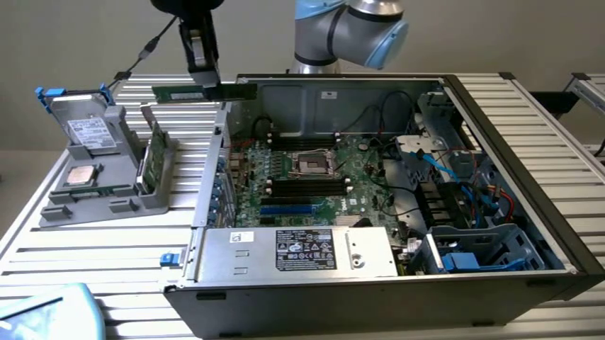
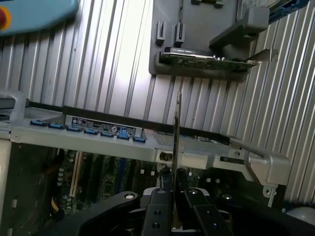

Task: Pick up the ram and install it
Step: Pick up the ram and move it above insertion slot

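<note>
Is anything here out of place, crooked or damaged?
Nothing looks damaged or spilled. Only the ram is not in its place: the gripper holds it level in the air, over the edge of the open case on the exterior view's left, not in a slot.

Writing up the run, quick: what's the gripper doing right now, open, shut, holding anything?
Gripper: closed on the ram, held in the air by the edge of the computer case.

I've got the computer case [image 1: 378,304] on the tabletop [image 1: 95,255] — parts rack [image 1: 95,191] at the exterior view's left, ram [image 1: 180,93] above the case's edge there.
</note>
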Robot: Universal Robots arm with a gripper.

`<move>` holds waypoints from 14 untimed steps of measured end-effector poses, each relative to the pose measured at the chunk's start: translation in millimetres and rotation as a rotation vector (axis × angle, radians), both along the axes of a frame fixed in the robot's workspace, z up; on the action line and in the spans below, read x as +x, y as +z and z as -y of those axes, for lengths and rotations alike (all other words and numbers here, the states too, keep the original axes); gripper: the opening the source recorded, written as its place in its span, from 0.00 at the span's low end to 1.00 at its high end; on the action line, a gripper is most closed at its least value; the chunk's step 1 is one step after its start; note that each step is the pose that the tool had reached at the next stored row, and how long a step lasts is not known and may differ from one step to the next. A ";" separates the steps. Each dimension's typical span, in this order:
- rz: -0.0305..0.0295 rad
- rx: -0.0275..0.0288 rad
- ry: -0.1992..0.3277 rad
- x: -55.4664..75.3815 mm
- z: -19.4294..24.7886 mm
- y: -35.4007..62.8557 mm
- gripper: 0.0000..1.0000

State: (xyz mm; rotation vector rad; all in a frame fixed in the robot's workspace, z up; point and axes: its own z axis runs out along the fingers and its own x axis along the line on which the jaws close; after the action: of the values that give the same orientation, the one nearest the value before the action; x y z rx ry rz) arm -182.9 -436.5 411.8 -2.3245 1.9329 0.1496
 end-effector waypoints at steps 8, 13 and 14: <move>0.0012 0.0463 0.000 36.1 3.5 0.8 0.15; 0.0014 0.0726 0.000 58.8 6.2 0.8 0.15; 0.0014 0.0766 0.000 63.5 6.8 0.8 0.15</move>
State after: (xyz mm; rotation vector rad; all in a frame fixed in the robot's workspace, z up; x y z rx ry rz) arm -119.4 -443.3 412.5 -2.2754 1.8919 0.2180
